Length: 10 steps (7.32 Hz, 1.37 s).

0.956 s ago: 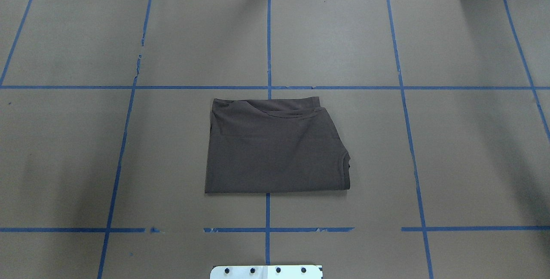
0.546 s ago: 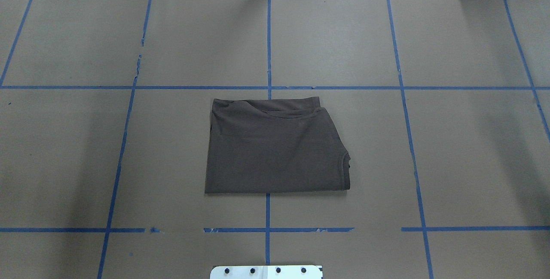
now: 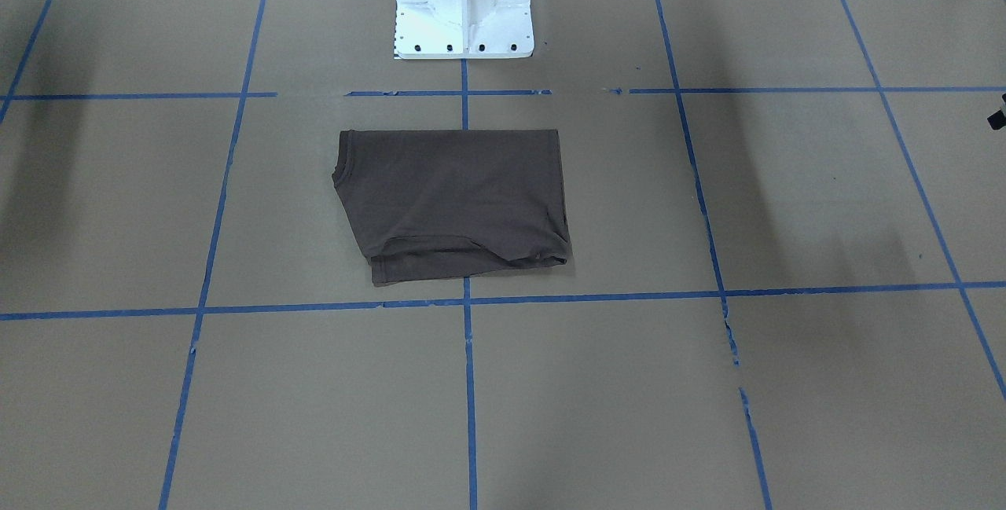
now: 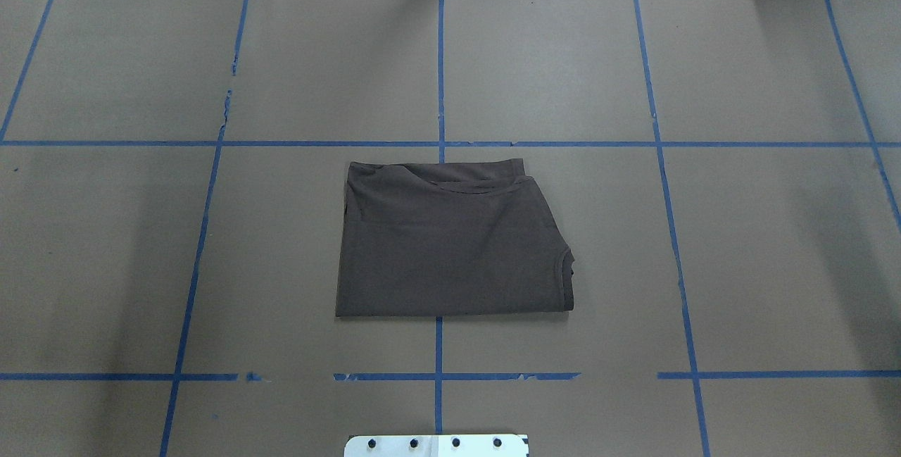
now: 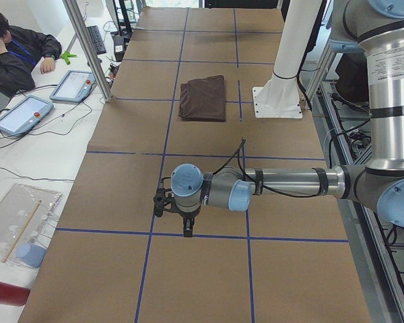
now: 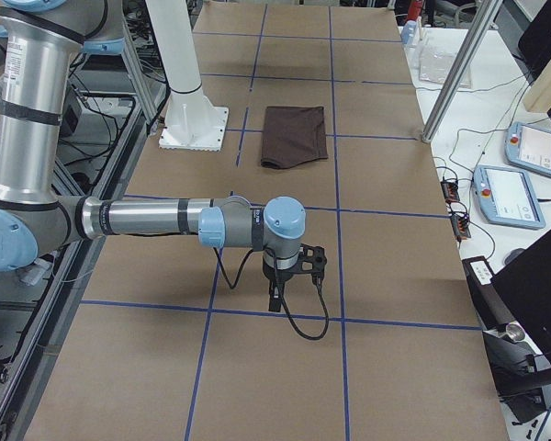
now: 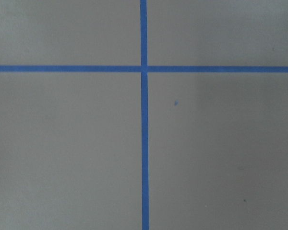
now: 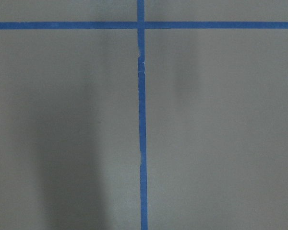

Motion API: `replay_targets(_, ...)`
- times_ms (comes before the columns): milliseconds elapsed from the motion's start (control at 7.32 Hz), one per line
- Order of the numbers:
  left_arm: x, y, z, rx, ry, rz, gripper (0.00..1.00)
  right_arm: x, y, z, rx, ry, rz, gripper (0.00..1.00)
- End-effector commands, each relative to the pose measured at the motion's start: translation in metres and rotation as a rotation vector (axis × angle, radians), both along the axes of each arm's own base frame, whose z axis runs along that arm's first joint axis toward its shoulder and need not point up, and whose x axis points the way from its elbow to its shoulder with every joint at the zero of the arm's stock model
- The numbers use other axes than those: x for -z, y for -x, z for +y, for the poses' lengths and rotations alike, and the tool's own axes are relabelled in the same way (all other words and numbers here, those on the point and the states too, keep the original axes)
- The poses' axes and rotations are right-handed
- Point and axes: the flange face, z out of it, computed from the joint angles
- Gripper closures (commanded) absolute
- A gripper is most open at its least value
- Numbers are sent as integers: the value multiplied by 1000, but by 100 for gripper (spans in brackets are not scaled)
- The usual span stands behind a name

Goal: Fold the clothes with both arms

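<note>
One dark brown shirt (image 4: 450,246) lies folded into a flat, roughly four-sided packet, several layers deep. Its edge toward my pedestal (image 3: 464,7) is a straight, crisp fold. The far edge shows stacked hems, slightly offset and a little wavy. On the side toward my right gripper (image 6: 274,299) the outline slants, and a short curved seam notches the corner nearest me. The cloth looks soft and matte, with only faint creases.

It rests on brown paper (image 4: 141,267), smooth and dull, ruled into large rectangles by blue tape (image 4: 439,55) that is torn in places. The shirt straddles one tape line.

My left arm (image 5: 289,182) reaches toward one end of the table. My left gripper (image 5: 186,231) points straight down, well above the paper beside a tape line. My right arm (image 6: 147,219) mirrors this at the other end. The shirt lies between the two grippers, well apart from each, and neither touches it. Only the side views show my grippers, so I cannot tell how far either one is spread. Both wrist views show plain paper and crossing tape.
</note>
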Motion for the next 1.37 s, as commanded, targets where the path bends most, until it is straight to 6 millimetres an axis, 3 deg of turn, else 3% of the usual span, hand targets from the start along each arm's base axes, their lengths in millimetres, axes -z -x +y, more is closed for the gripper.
replay_targets(0,-1,0,3,0,2,1,0,1,0,0,0,-1,0,0)
replay_targets(546,3,2,-1,-17,-31,-16,0,4,0,-1,0,-9,-1,0)
replay_targets(1230,-3,45,1,2,-92,-104,0,9,0,-5,0,-21,-2,0)
